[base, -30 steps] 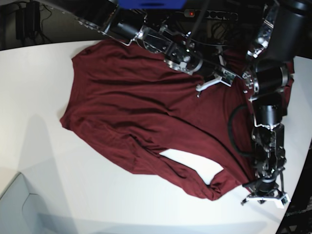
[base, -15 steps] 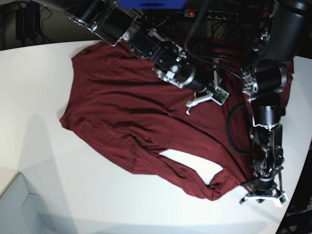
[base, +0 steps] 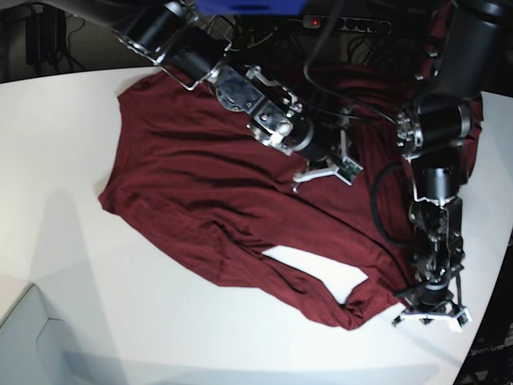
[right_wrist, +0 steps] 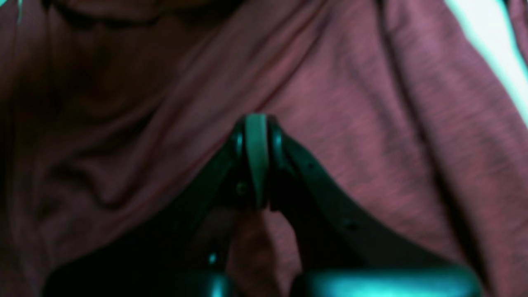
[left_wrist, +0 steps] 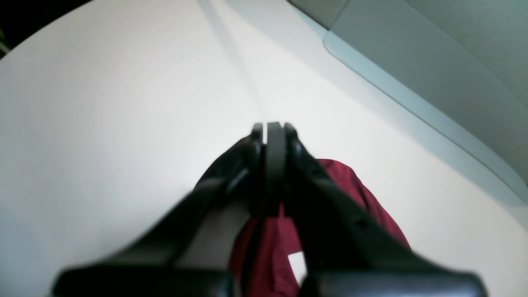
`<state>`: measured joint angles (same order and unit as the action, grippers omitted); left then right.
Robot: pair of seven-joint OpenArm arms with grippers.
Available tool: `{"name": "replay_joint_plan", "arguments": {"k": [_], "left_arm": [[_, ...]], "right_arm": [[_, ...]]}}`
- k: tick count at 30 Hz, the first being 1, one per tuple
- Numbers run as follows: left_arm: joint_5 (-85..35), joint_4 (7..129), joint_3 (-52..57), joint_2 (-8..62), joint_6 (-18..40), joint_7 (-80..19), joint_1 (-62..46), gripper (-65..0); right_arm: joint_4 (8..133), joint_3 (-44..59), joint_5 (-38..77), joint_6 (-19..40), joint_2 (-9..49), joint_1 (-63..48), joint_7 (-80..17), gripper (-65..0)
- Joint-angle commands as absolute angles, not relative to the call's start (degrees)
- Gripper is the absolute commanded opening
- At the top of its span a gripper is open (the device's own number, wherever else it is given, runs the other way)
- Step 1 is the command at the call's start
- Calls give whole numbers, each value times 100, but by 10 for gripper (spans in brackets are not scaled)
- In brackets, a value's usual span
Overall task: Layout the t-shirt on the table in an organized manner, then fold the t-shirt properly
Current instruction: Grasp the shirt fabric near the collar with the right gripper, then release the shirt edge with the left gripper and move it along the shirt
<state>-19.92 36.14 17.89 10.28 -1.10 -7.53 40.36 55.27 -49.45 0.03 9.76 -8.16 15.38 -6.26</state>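
The dark maroon t-shirt (base: 208,176) lies spread and wrinkled across the white table (base: 72,144), with a folded flap along its near edge. My right gripper (base: 321,172) reaches in from the top left and hovers shut over the middle of the shirt. In the right wrist view its fingertips (right_wrist: 255,123) are pressed together with only cloth (right_wrist: 371,123) beneath. My left gripper (base: 429,313) hangs shut at the shirt's near right corner. In the left wrist view its tips (left_wrist: 274,128) jut over bare table (left_wrist: 103,103), with the shirt's edge (left_wrist: 363,194) under the fingers; a pinch cannot be made out.
A power strip with cables (base: 345,24) lies behind the table's far edge. A grey surface (left_wrist: 433,62) lies beyond the table's curved edge. A grey panel (base: 32,337) sits at the lower left. The table's rim runs close to the left gripper at the lower right.
The right arm has swung down and to the left over the shirt, its gripper still shut. The left gripper has shifted slightly toward the shirt's corner. The shirt lies as before.
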Motion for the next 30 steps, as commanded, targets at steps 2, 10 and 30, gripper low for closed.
{"name": "replay_joint_plan", "arguments": {"k": [2, 10, 30], "left_arm": [[-1982, 3574, 1780, 1068, -48, -611, 4286, -645], [-1982, 3284, 1807, 1130, -48, -602, 4286, -645], [-2044, 3697, 1833, 1481, -57, -646, 4242, -359]], "right_arm": [[5473, -4945, 31, 989, -900, 1657, -365, -650], [5367, -5130, 4, 1007, -900, 1411, -330, -650], [6949, -4057, 4, 1007, -646, 1156, -444, -650]]}}
